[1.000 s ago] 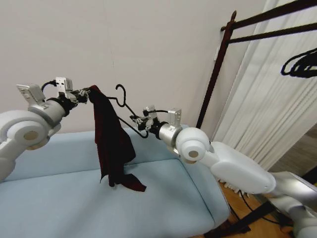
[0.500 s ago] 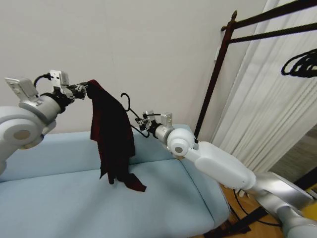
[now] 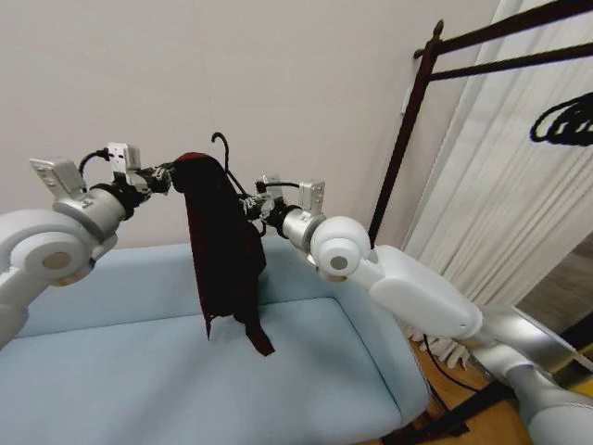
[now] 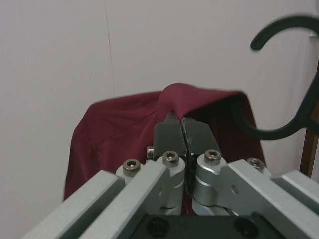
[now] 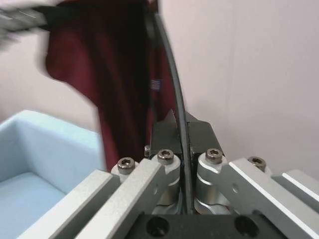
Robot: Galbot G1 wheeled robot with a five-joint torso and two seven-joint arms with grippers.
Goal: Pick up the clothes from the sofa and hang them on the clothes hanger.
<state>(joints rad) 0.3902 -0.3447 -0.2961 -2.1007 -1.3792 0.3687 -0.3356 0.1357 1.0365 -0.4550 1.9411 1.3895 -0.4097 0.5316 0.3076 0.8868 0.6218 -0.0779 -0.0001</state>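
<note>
Dark red fabric garment [image 3: 222, 250] hangs limp above the pale blue upholstered sofa [image 3: 111, 389]. Its top fold is pinched in the left gripper [image 3: 172, 176]; lower tip is down at seat level, contact unclear. Thin black wire hanger [image 4: 286, 25] sits hook-up at the garment's top, clamped in the right gripper [image 3: 252, 206].

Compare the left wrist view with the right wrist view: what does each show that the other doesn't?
Left wrist view: the left gripper, jaws shut on the dark red fabric garment, and the curved hook of the black wire hanger. Right wrist view: the right gripper, jaws shut on the hanger's thin wire, and the light blue sofa. Both: the garment, the hanger and the pale wall.
</note>
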